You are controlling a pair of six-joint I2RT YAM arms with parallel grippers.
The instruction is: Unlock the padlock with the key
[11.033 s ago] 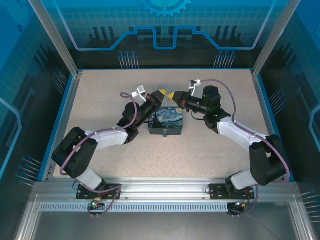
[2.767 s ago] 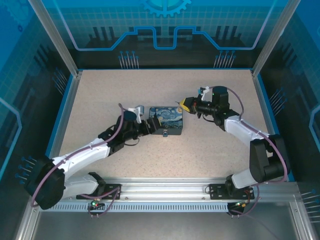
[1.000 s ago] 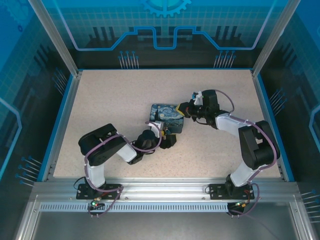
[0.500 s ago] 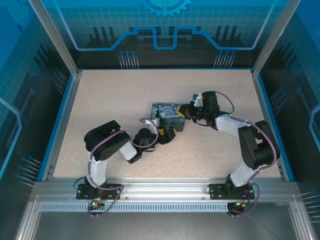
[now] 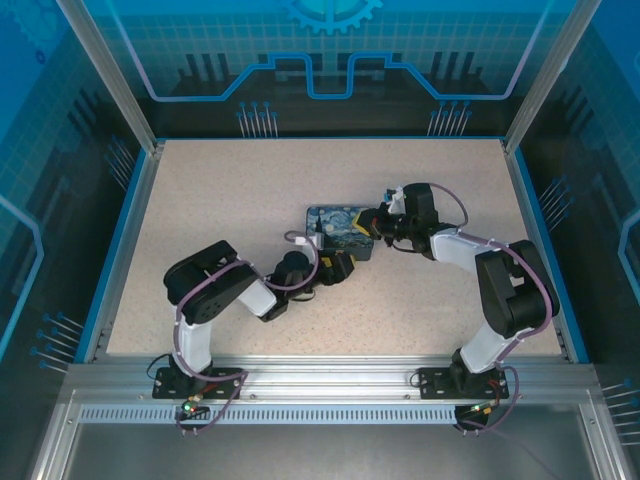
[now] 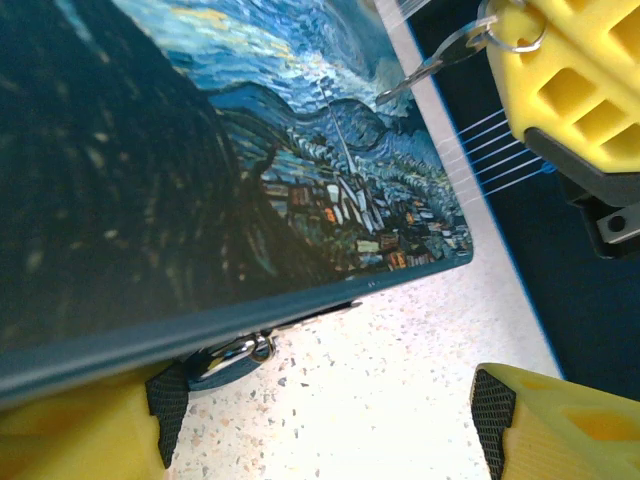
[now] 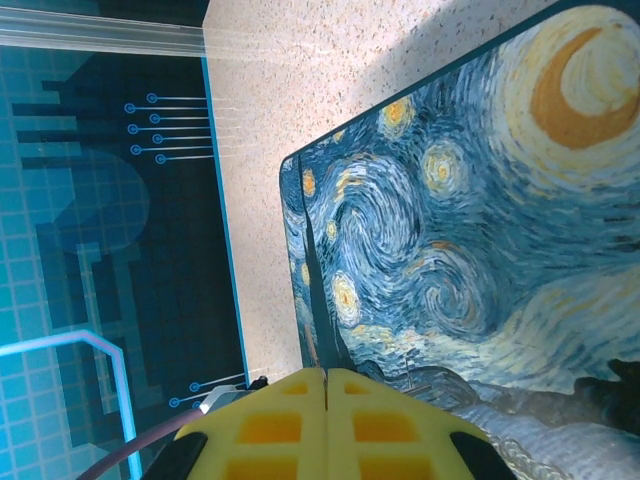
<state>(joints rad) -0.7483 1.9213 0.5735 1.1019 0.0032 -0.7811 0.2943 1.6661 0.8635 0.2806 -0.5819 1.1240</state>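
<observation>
My left pincer (image 5: pixel 342 267) lay low on the speckled table (image 5: pixel 220 190), jaws apart, at the near edge of the painted box. From my left wrist I saw one yellow finger (image 6: pixel 70 440) tucked beneath that dark near edge. Its partner stood clear across a bare strip of tabletop, so nothing was gripped between them. A small shiny metal piece (image 6: pixel 235 357) hung below the box's edge, just beside the tucked finger.

The box itself sat around the middle of the table, between my two arms, its face of blue swirls and yellow stars turned upward.

My right pincer (image 5: pixel 371 222) was at the box's right side, pressed together. From my right wrist I saw only a thin seam between the yellow tips, with the printed face just beyond them. The key (image 6: pixel 432 65), thin and silvery with a ring (image 6: pixel 520 30) at its head, stuck out from those closed tips, so I took it as clamped there. Its point aimed down at the printed face near the right edge, and I could not tell whether it touched.
</observation>
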